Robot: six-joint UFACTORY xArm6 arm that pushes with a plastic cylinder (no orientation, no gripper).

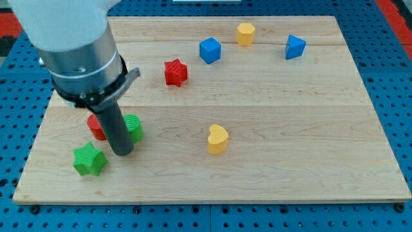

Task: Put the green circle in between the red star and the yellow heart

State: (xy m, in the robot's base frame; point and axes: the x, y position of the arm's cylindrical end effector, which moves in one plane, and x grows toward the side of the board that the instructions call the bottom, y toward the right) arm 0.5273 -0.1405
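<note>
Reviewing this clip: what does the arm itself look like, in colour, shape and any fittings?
The arm has a white upper shell over a grey metal cylinder, then a black collar with a small grey tab on the view's right. Below it runs a straight, dark, round rod ending at my tip, beside the green circle. No cables or markings show.

Wooden board (270, 174) carries: green star (89, 160), green circle (133, 127), red block (96, 126), red star (175, 72), yellow heart (217, 138), blue cube (210, 50), yellow block (244, 33), blue block (295, 47).

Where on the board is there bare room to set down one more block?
Bare: the wide stretch right of the yellow heart, below the blue blocks. Crowded: the view's lower left, where my tip stands among the green circle, green star and a red block.
</note>
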